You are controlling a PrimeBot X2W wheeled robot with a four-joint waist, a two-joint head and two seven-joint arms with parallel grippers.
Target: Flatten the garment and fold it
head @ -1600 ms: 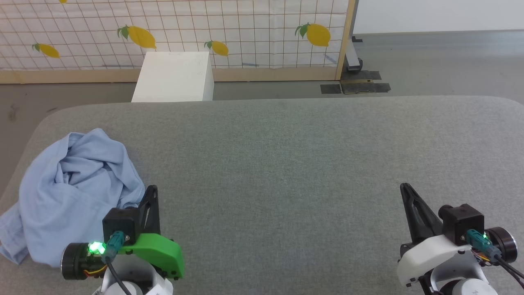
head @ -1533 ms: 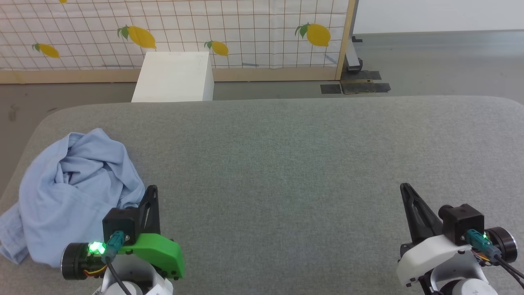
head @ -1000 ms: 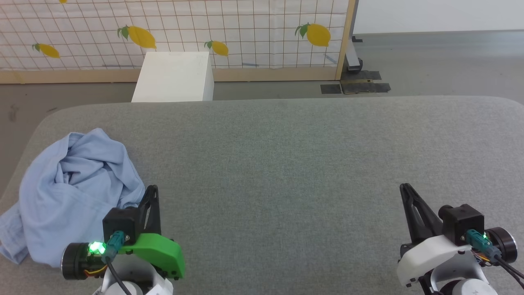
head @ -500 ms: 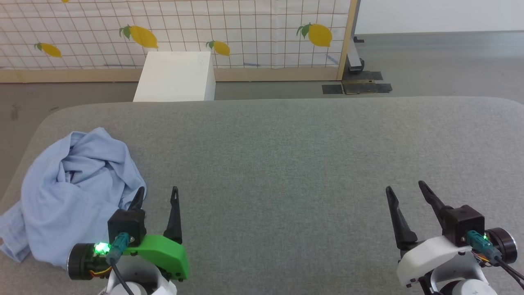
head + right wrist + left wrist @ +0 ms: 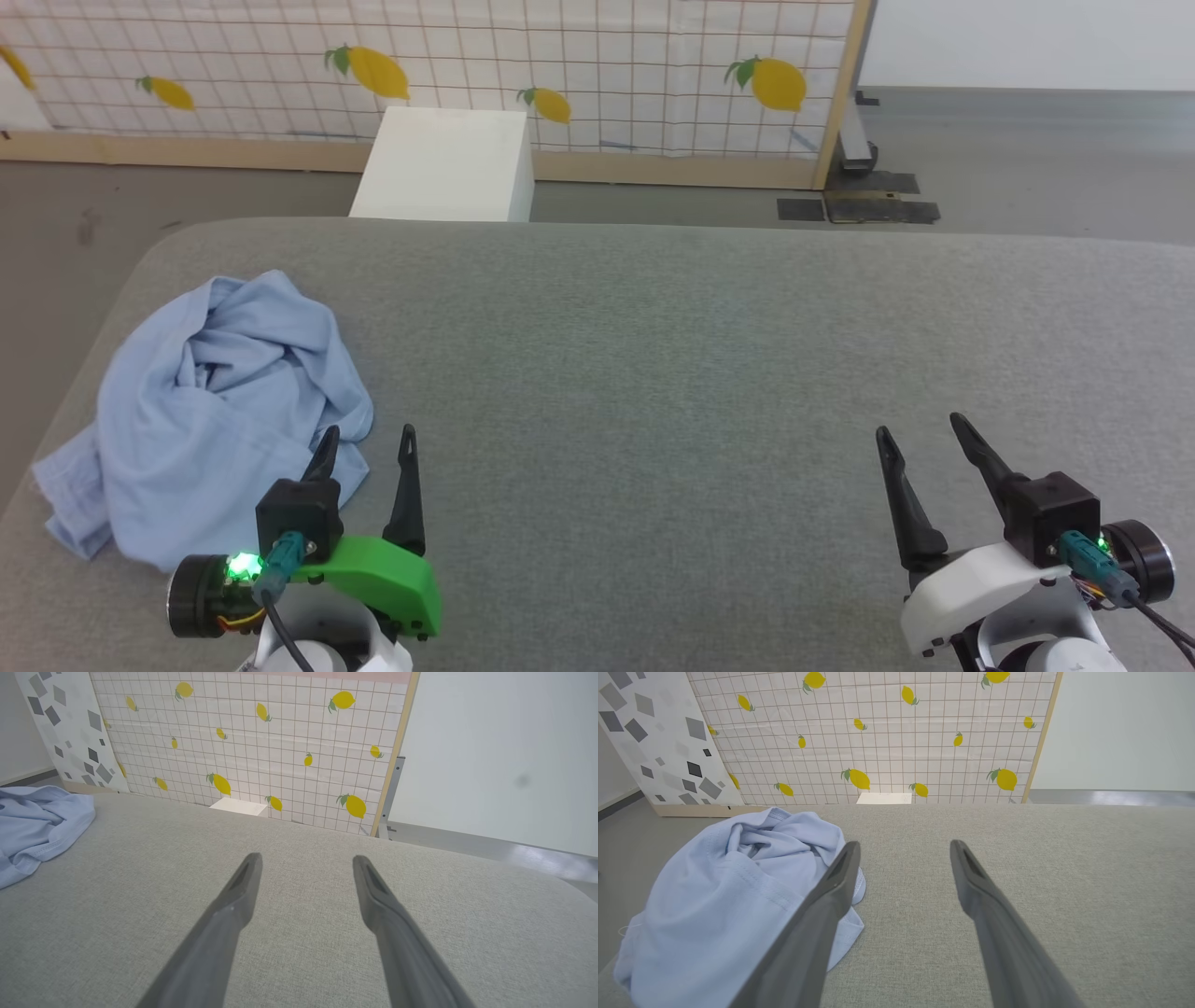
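**Grey table (image 5: 653,355): claws just opened, shirt (image 5: 215,411) still in a heap**

Behind the table stand a lemon-print screen (image 5: 607,56) and a white box (image 5: 448,163); the blue shirt lies crumpled at the left of the frame, near the table's left edge, nothing flattened yet; a second ago both claws were pinched shut; now the left gripper (image 5: 369,431), lower left, and the right gripper (image 5: 919,425), lower right, stand spread wide and hold nothing; the left one's tips hang well above the table, by the shirt's right edge in the head view; the camera has shifted too; a first grab looks close.
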